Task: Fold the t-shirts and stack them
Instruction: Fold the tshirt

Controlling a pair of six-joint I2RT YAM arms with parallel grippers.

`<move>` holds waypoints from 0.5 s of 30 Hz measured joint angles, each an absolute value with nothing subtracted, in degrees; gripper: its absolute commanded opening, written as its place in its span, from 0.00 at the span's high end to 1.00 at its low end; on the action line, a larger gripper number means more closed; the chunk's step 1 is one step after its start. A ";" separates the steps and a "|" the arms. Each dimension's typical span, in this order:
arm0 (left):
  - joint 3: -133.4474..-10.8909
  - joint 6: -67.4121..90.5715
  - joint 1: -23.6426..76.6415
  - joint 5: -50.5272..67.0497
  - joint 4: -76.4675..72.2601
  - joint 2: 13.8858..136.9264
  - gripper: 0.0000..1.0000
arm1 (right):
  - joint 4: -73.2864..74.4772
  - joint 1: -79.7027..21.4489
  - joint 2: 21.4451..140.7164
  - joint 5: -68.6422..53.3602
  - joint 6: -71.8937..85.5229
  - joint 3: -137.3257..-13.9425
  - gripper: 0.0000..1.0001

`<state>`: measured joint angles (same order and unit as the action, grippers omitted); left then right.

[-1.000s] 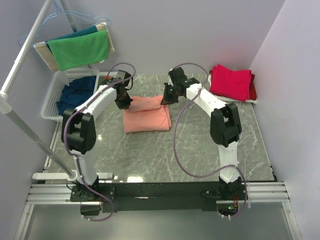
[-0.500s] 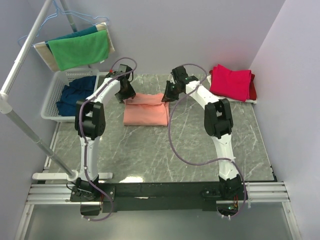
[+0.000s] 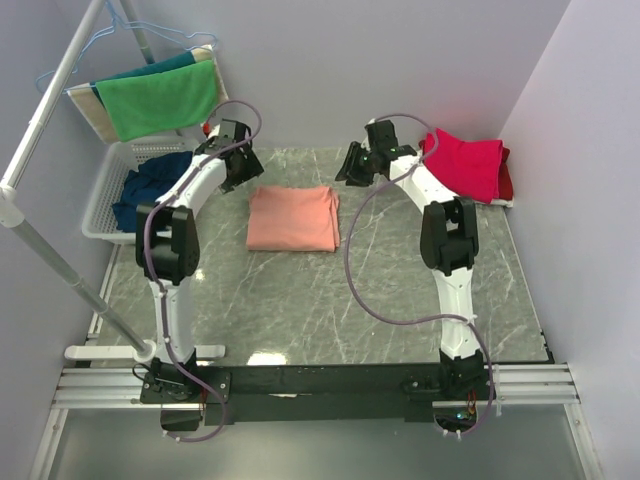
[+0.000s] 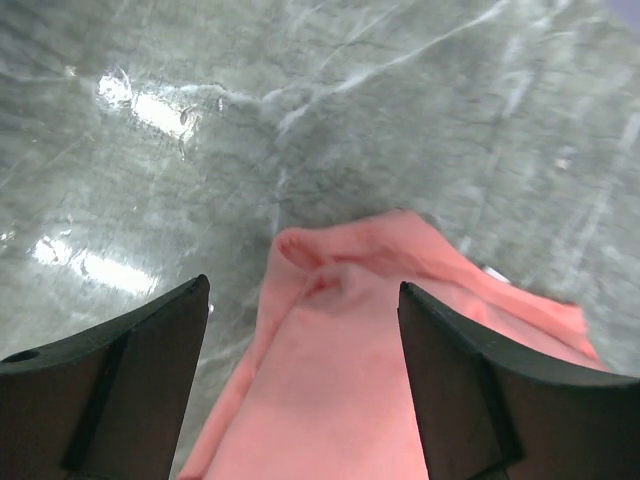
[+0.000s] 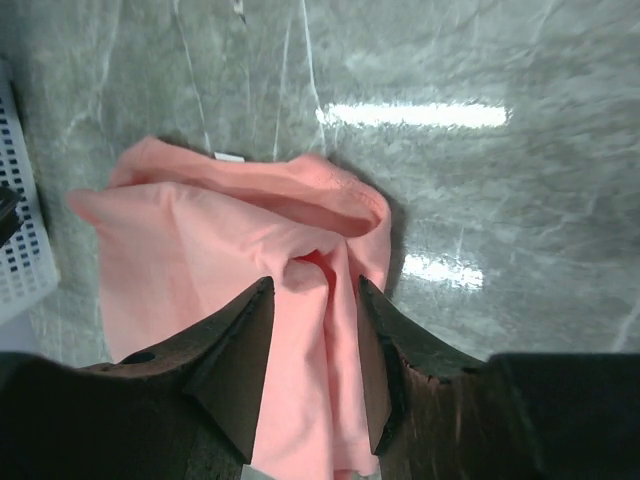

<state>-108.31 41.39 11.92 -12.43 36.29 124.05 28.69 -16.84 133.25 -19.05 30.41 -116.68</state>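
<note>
On the grey marble table, midway between the arms, the salmon-orange t-shirt lies folded into a flat rectangle. Off its far corners hover the left gripper and the right gripper, jaws spread and empty. I judge the shirt light, limp and quick to unfold, so pinching both corners of the doubled far edge together looks safest. Its tucked sleeves are hidden. How many tees make up the crimson-pink pile, or lie in the white basket, cannot be told.
</note>
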 measured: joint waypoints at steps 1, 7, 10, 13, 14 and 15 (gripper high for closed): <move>-107.70 41.12 11.94 -12.32 36.05 123.00 0.20 | 28.73 -16.69 132.79 -18.72 30.39 -116.68 0.54; -101.06 39.05 12.29 -6.98 33.67 114.93 0.25 | 30.15 -17.89 127.13 -16.69 28.77 -113.51 0.55; -96.60 38.06 13.39 -3.79 33.17 112.46 0.26 | 31.40 -20.18 123.48 -15.73 27.62 -109.65 0.55; -92.16 37.60 15.31 -0.62 32.73 111.90 0.30 | 31.77 -22.81 121.23 -15.81 27.14 -106.34 0.57; -90.59 37.45 16.01 0.67 32.40 111.90 0.31 | 31.70 -23.68 120.86 -16.10 27.11 -105.32 0.58; -89.12 37.28 16.60 1.76 32.34 111.90 0.32 | 31.66 -24.29 120.73 -16.40 27.11 -104.49 0.59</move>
<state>-89.12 37.28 16.60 1.76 32.34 111.90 31.66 -24.29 120.73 -16.40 27.11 -104.49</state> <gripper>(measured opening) 0.709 0.437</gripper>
